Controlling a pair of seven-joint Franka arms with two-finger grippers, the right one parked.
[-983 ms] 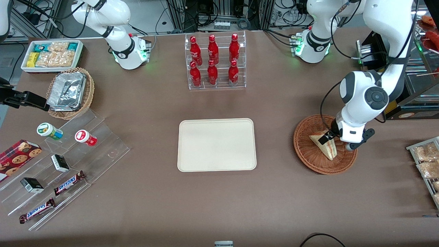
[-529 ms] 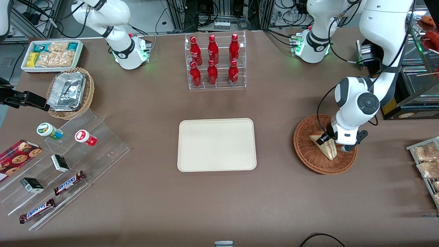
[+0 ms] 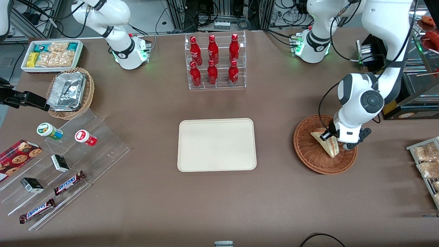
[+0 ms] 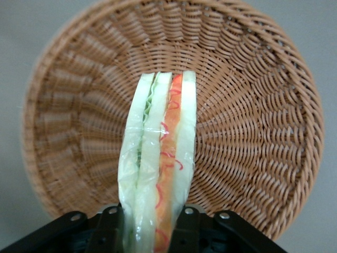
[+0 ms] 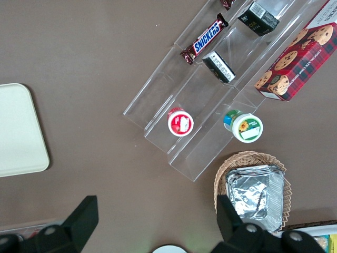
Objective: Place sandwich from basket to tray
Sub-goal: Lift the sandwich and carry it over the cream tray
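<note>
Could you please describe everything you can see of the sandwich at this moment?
The sandwich is a triangular wedge of pale white bread in clear wrap, with green filling in one seam and orange-red filling in the other along its cut edge. It stands on edge, clamped between the fingers of the gripper, over the round reddish-brown wicker basket. Whether its low end touches the weave cannot be told.

My brown desk carries the tray at centre, the basket at three o'clock, the bottle rack at twelve; the gripper hangs over the basket.
</note>
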